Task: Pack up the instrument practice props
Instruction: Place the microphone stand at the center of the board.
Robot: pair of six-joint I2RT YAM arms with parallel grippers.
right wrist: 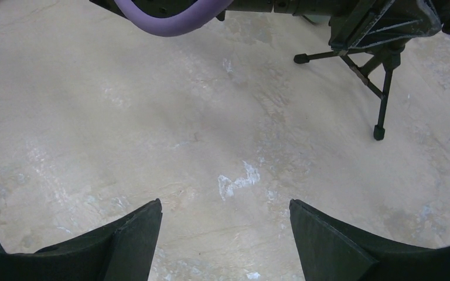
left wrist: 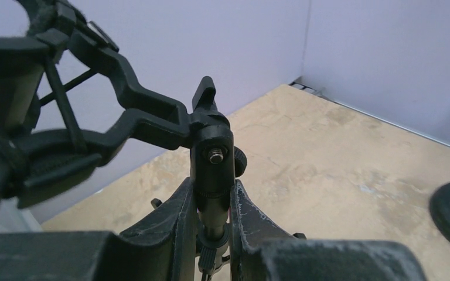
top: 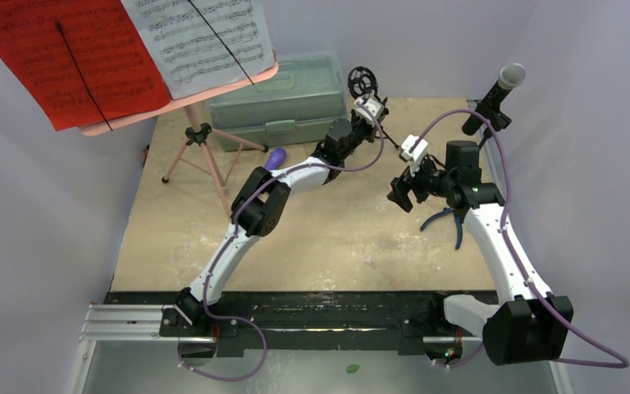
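Note:
A small black mic mount (left wrist: 212, 155) with a ring cradle (top: 362, 80) stands on thin tripod legs (right wrist: 381, 88) beside the grey-green case. My left gripper (left wrist: 214, 205) (top: 375, 112) is shut on its upright stem. The right gripper (right wrist: 225, 211) (top: 400, 190) hangs open over bare table, with nothing between its fingers. The purple maraca (top: 276, 158) lies by the left arm's elbow. A black silver-headed microphone (top: 500, 92) stands tilted at the far right. The pink tripod (top: 199, 146) carries a pink tray (top: 180, 105) with red (top: 74, 57) and white (top: 205, 37) sheet-music pages.
The grey-green plastic case (top: 283, 98) sits shut against the back wall. Blue-handled pliers (top: 453, 222) lie beneath the right arm. White walls close in the table on three sides. A purple cable (right wrist: 164, 20) loops across the top of the right wrist view.

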